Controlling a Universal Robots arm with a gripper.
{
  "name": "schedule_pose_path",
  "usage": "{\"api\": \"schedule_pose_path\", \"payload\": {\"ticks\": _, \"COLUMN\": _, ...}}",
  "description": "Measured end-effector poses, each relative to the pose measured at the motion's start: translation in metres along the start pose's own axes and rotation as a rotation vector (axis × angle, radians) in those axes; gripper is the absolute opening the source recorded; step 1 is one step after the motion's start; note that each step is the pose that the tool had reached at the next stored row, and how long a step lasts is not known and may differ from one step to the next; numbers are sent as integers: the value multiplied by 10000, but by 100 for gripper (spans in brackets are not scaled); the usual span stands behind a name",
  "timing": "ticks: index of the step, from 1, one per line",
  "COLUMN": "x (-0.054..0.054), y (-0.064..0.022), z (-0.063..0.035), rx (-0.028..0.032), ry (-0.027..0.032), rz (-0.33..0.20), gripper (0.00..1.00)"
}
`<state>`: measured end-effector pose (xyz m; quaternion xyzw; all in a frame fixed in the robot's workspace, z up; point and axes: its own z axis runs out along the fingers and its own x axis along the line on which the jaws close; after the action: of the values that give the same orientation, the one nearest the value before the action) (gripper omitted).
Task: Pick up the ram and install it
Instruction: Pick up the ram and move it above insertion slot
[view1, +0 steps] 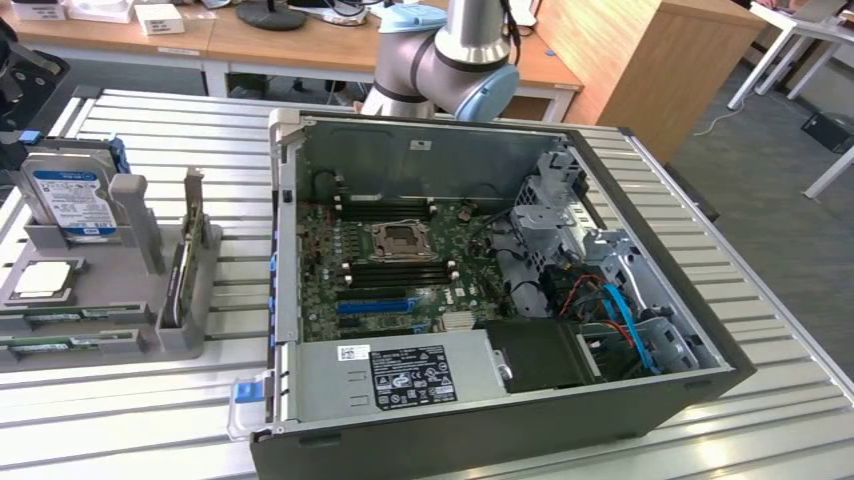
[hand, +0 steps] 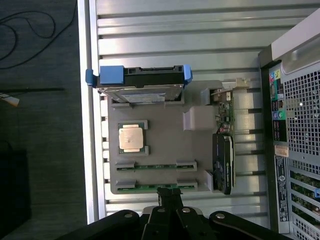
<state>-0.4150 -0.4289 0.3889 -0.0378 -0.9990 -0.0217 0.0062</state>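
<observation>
As the hand (hand: 170, 196) hovers closed, pointing down, over the ram (hand: 147, 188)

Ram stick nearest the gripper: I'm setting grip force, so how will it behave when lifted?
Probably stiff and light: the ram is a thin green board. It stands on edge, ends clipped in the grey holder, so it may bind if pulled askew.
</observation>
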Motion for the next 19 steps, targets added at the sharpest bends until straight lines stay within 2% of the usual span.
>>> {"api": "schedule_pose_path", "payload": {"ticks": 4, "x": 0, "y": 0, "z": 0, "rx": 2, "ry": 4, "rz": -89, "gripper": 11}}
{"api": "schedule_pose_path", "payload": {"ticks": 7, "x": 0, "y": 0, "z": 1, "rx": 5, "ry": 15, "rz": -360, "gripper": 11}}
{"api": "schedule_pose_path", "payload": {"ticks": 19, "x": 0, "y": 0, "z": 4, "rx": 31, "ry": 93, "rz": -2190, "gripper": 11}}
